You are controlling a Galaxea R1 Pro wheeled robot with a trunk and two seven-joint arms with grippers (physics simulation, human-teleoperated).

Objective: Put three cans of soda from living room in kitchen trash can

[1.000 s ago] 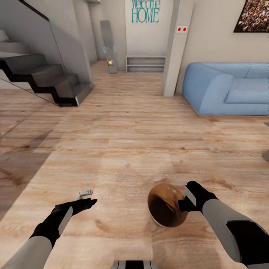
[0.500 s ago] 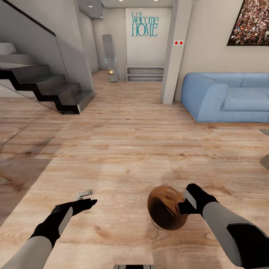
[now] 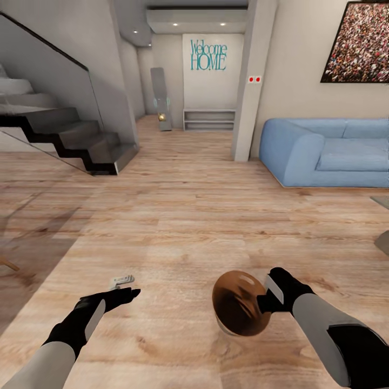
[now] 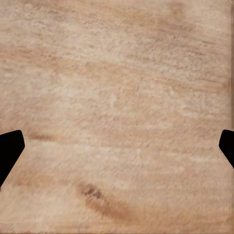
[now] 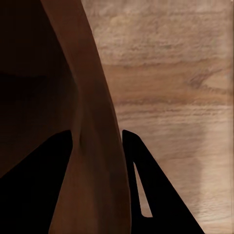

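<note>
Tash can point(image 3: 237, 302) hangs tilted above the wood floor point(image 3: 178, 216), well short of the blue sofa point(image 3: 324, 154), its wall point(image 5: 92, 146) pinched by the right gripper point(image 3: 266, 296); left gripper point(image 3: 127, 286) spread wide.

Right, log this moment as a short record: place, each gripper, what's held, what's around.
place: living room with a light wood plank floor
right gripper: shut on the rim of the bin, one finger inside the wall and one outside in the right wrist view
bin: tipped, brown inside facing the head camera, carried above the floor
left gripper: open, holding nothing, wood floor below it
surroundings: blue sofa at right, dark stairs at left, Welcome HOME lettering on the far wall
</note>
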